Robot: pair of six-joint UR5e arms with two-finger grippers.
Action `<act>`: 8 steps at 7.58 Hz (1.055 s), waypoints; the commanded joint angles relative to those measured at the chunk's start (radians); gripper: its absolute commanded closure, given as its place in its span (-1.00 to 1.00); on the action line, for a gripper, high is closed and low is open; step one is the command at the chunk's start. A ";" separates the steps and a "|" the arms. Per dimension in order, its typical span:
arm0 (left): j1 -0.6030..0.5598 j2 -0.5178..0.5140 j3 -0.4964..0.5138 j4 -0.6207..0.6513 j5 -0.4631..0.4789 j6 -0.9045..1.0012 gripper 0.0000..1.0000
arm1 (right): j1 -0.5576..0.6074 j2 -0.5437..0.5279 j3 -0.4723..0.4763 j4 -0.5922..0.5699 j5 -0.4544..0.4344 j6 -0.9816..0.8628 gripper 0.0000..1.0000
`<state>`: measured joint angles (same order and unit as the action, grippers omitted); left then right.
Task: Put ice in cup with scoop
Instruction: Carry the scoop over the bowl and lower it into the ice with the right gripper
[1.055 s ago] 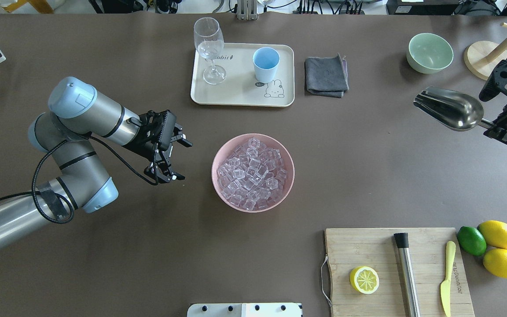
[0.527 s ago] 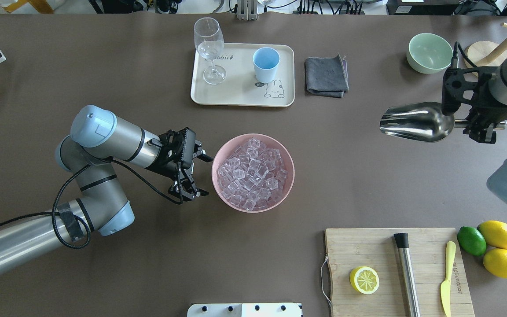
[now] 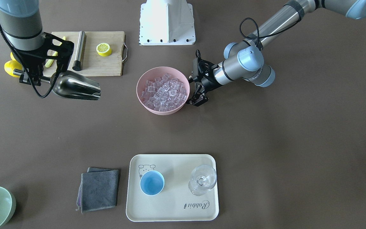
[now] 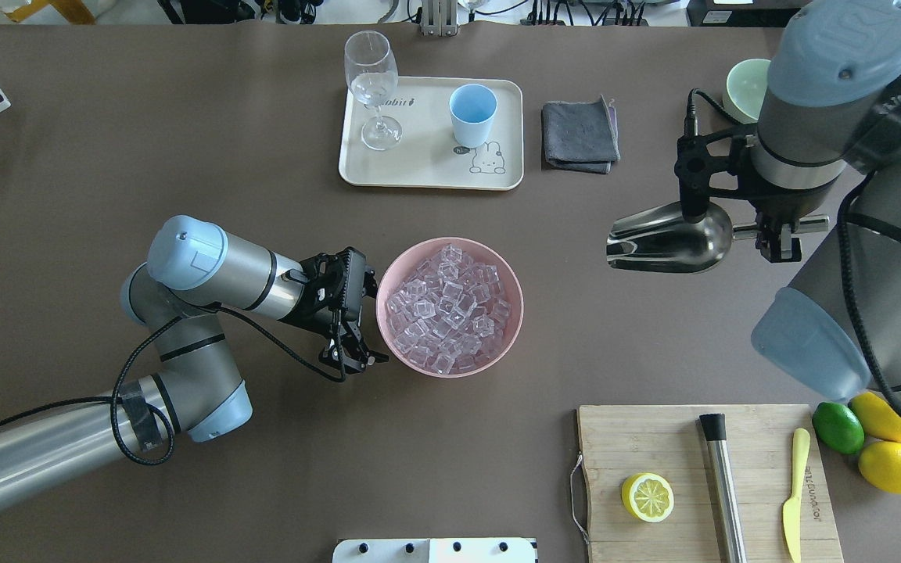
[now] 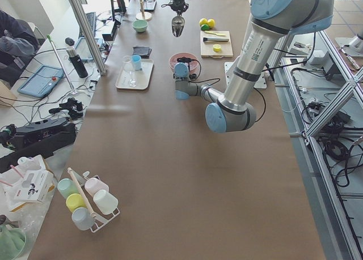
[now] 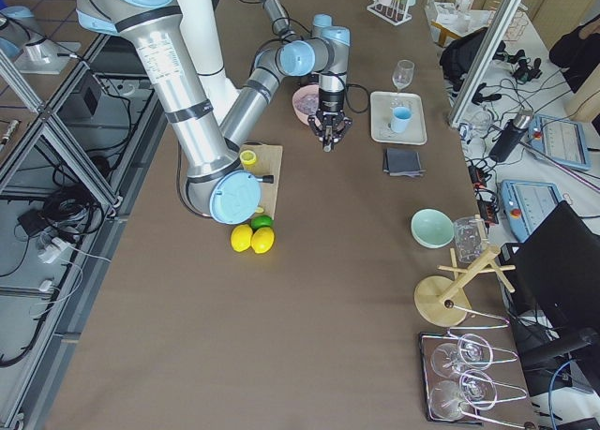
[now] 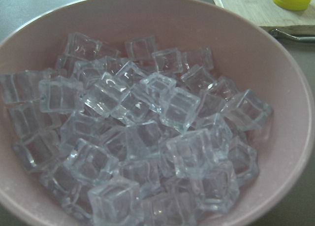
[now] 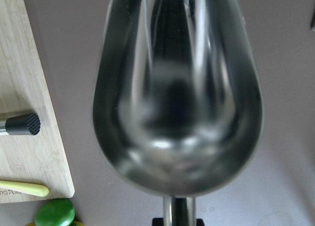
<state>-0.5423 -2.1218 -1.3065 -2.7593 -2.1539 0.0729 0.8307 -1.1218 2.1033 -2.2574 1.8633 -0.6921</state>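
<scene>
The ice fills a pink bowl at mid-table; the left wrist view shows the cubes close up. My left gripper is open, slanting down toward the table, its jaws against the bowl's left rim. My right gripper is shut on the handle of the scoop, held in the air right of the bowl, mouth toward it. The scoop's trough is empty; the front view shows the scoop too. The light-blue cup stands upright and empty on a cream tray.
A stemmed glass shares the tray. Right of it lie a grey cloth and a green bowl. At the near right, a cutting board carries a lemon half, a steel cylinder and a yellow knife; lemons and a lime lie beside it.
My left gripper has moved right, up to the pink bowl's rim. My right arm has carried the scoop left, toward the bowl, and turned its mouth that way.
</scene>
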 commanded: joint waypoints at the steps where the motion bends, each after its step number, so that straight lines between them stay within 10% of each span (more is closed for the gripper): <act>1: 0.007 0.000 0.001 -0.003 0.020 -0.001 -0.97 | -0.077 0.140 -0.026 -0.141 -0.105 -0.003 1.00; 8: 0.013 0.000 0.001 -0.008 0.020 -0.001 -0.97 | -0.215 0.433 -0.227 -0.321 -0.207 -0.021 1.00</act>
<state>-0.5294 -2.1215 -1.3054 -2.7666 -2.1338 0.0721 0.6523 -0.7021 1.8871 -2.5730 1.6842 -0.7175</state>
